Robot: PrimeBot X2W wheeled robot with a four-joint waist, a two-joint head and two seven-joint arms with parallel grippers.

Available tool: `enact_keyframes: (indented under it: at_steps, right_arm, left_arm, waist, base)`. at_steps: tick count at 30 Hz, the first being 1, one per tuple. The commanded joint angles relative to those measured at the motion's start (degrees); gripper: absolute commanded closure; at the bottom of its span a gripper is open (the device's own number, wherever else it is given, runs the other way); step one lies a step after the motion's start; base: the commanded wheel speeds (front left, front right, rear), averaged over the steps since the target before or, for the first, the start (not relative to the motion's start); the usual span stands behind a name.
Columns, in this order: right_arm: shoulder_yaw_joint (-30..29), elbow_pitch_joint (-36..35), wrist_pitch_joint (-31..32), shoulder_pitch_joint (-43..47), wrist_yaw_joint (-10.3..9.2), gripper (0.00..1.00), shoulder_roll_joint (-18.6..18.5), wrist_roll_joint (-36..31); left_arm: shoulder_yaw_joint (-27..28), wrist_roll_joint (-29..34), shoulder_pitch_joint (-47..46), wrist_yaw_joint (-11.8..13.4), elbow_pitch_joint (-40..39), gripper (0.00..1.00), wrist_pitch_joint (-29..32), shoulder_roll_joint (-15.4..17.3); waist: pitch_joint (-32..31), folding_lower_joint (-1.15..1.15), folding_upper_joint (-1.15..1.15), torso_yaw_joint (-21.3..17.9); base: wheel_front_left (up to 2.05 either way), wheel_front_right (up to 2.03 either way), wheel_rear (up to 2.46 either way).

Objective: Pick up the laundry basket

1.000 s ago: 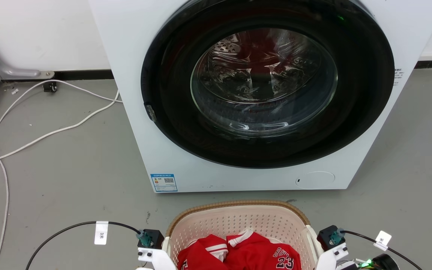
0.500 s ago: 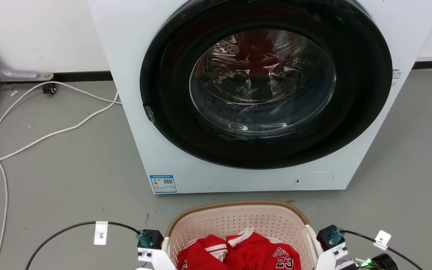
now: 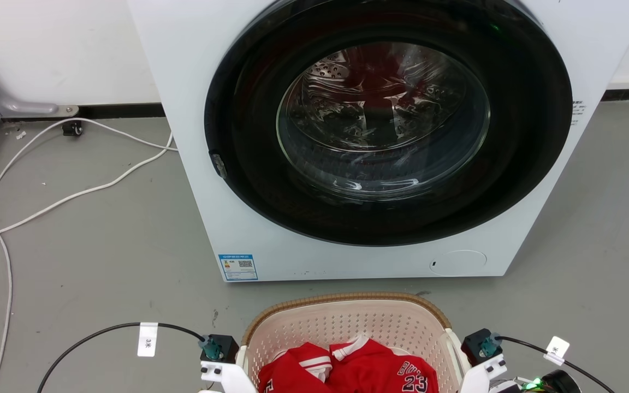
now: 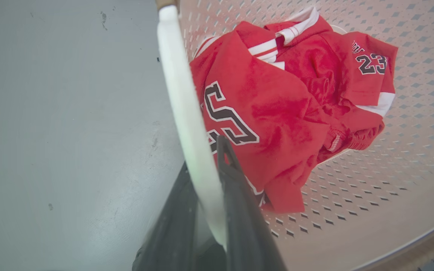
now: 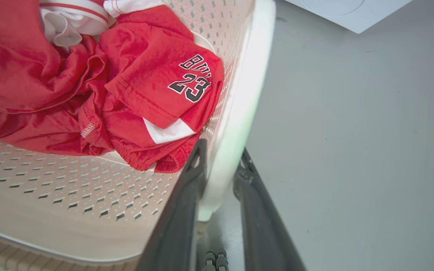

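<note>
Apparently grippers point(image 4: 203, 154) point(image 5: 223, 147) clamp laundry basket point(image 3: 342, 325).

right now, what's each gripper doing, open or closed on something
left gripper: closed on the left white loop handle of the cream perforated plastic laundry basket
right gripper: closed on the right white loop handle

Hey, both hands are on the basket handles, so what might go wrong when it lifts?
1. The left hand and right hand each pinch only a thin white loop handle, so the laundry basket could slip or swing.
2. An uneven lift might tilt it and spill the red jersey.
3. The washing machine stands close ahead; if the basket swings forward, its rim could hit it.
</note>
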Motion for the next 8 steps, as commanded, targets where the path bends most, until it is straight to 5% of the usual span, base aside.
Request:
enact_keyframes:
  at_steps: [1, 8]
  right_arm:
    - [0.68, 0.22, -0.28, -0.61, -0.02, 1.00, -0.29, 0.05]
    - [1.22, 0.33, -0.59, -0.70, -0.02, 1.00, -0.26, 0.59]
  left_arm:
    - [-0.29, -0.06, -0.29, 0.10, -0.12, 1.00, -0.27, 0.41]
    - [-0.52, -0.33, -0.10, 0.10, -0.12, 1.00, -0.53, 0.42]
  waist:
    - [-0.02, 0.00, 0.00, 0.03]
    - [-0.14, 0.00, 0.00, 0.15]
  base:
    - [0.00, 0.00, 0.00]
    - [0.00, 0.00, 0.00]
